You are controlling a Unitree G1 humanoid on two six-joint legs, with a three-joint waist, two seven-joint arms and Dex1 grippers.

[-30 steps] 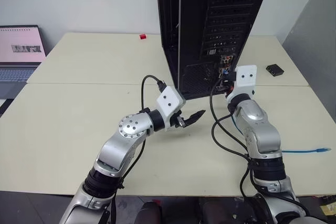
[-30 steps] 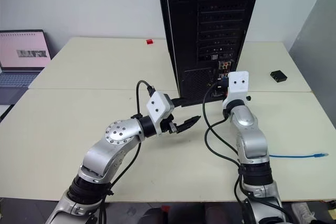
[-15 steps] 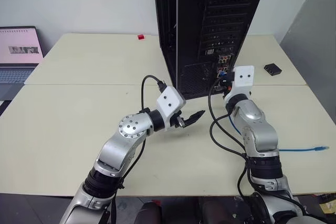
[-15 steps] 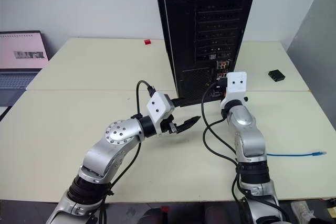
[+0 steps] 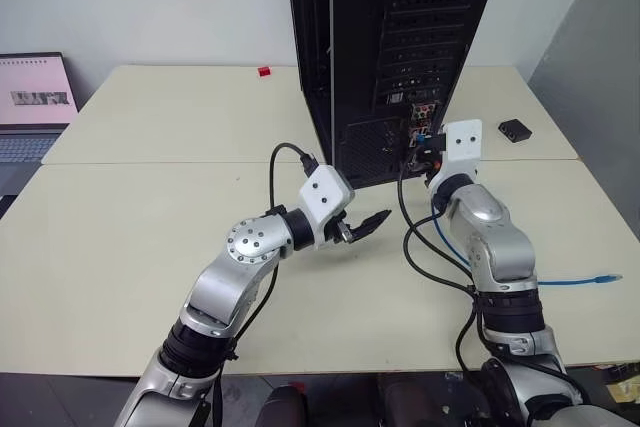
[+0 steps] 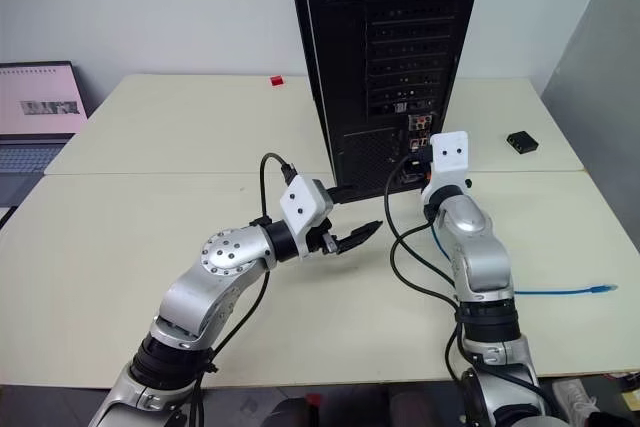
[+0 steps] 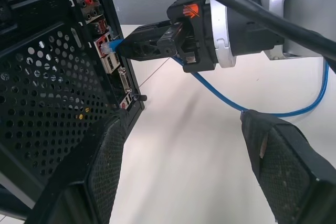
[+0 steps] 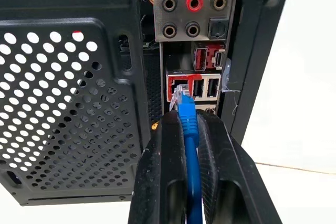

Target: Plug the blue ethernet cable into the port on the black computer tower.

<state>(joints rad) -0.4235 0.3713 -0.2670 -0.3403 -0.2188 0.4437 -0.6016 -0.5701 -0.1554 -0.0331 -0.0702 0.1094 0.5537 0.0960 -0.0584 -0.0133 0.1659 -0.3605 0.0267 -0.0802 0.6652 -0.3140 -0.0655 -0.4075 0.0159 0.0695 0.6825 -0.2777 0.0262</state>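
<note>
The black computer tower (image 5: 400,37) stands upright on the table with its rear panel facing me. My right gripper (image 8: 189,121) is shut on the blue ethernet cable (image 8: 189,129) just behind its clear plug (image 8: 181,98). The plug's tip sits at the mouth of the port (image 8: 176,84) in the red-framed connector block; how deep it reaches I cannot tell. The rest of the cable trails back over the table (image 5: 560,283) to its free end. My left gripper (image 5: 365,224) hovers open and empty in front of the tower's lower corner, left of the right gripper (image 7: 126,48).
Black robot wires (image 5: 420,247) loop between the arms. A small flat black box (image 5: 514,129) lies right of the tower. There is a laptop (image 5: 35,107) at the far left and a small red item (image 5: 264,72) at the table's back. Audio jacks (image 8: 191,14) sit above the port.
The whole picture has shifted a little, so the camera moved. Both grippers keep their places against the tower, and the right one stays shut on the cable.
</note>
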